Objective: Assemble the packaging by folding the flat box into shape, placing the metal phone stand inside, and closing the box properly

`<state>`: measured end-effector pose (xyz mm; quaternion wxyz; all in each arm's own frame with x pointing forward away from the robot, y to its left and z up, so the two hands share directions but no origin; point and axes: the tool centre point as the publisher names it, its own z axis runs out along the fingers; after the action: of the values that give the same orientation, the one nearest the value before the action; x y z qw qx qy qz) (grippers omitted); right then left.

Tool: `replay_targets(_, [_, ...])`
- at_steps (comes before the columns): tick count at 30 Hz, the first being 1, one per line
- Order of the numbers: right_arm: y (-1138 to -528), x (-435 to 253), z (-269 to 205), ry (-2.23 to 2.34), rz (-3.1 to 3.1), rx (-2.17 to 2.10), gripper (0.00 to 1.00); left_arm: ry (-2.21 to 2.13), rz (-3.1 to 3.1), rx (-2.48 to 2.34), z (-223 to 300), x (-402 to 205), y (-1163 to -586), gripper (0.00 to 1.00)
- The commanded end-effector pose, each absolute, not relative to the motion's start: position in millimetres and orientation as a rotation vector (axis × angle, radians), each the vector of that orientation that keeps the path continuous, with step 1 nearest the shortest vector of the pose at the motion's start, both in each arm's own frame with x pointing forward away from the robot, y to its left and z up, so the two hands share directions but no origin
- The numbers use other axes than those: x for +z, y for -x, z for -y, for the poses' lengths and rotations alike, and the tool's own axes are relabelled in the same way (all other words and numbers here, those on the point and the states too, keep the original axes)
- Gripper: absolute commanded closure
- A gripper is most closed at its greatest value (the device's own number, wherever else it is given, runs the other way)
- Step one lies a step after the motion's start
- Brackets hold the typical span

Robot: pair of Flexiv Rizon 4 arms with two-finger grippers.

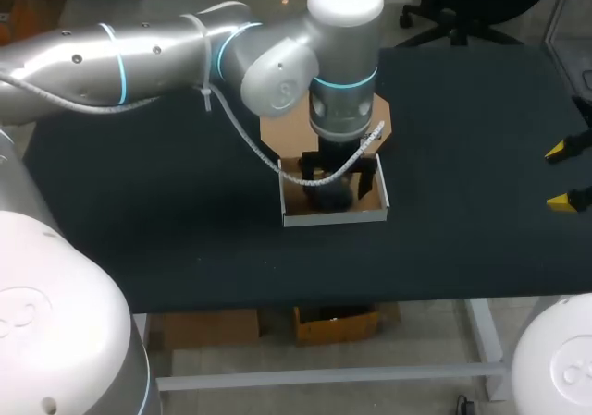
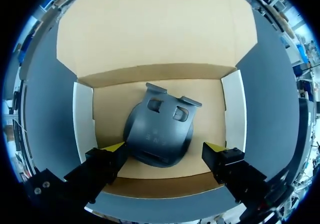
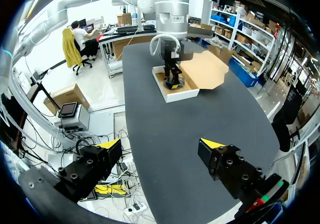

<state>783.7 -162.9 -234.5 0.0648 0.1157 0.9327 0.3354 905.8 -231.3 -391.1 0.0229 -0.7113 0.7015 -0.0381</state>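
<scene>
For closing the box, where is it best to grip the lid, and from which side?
Probably the lid by its far free edge, coming from the side away from the box. It lies open, nearly flat on the table, hinged at the box's back wall, so that edge swings up and over most easily.

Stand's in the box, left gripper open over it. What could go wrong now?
The left gripper has one finger close against the phone stand, so lifting away may drag or tip it. A sideways exit could catch a box wall. The lid lies open with the right gripper far off; folding may shift the box.
</scene>
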Motion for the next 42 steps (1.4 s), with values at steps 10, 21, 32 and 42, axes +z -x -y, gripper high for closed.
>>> replay_targets(10, [-783.1,-233.7,164.2,-0.346,-2.814,1.019,0.00,2.195,-2.165,-0.100,239.1,-391.0,-880.5,0.00])
replay_targets(21, [-783.1,-233.7,164.2,-0.346,-2.814,1.019,0.00,2.207,-2.169,-0.063,243.7,-398.1,-854.8,0.00])
replay_targets(32, [-783.1,-233.7,164.2,-0.346,-2.814,1.019,0.00,2.250,-2.122,-0.044,244.3,-398.7,-828.0,0.00])
replay_targets(42, [-783.1,-233.7,164.2,-0.346,-2.814,1.019,0.00,2.270,-2.110,-0.015,246.3,-400.6,-801.3,0.00])
